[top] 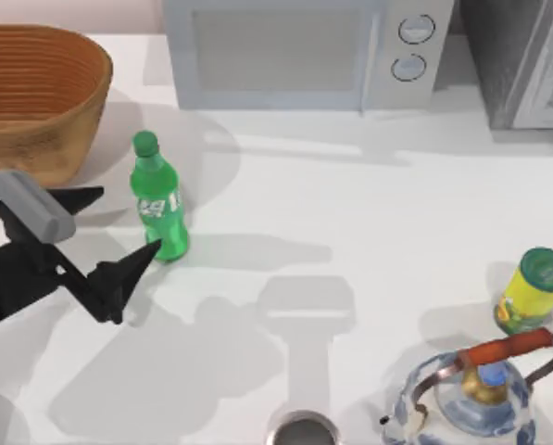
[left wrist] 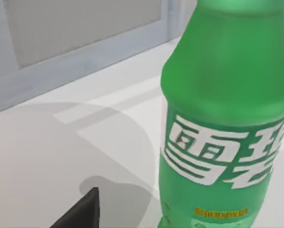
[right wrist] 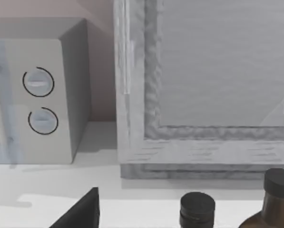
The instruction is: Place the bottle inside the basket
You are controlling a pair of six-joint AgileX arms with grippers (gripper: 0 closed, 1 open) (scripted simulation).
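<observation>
Left gripper just beside the upright slim translucent green plastic bottle, jaws spread; advance to straddle below the label; pinch squarely, avoid tipping.

I am working over a rendered kitchen counter, a white tabletop carrying a microwave with two round dials at the back, a blue-and-white kettle with an orange handle, a wicker basket and dark-capped bottles.
</observation>
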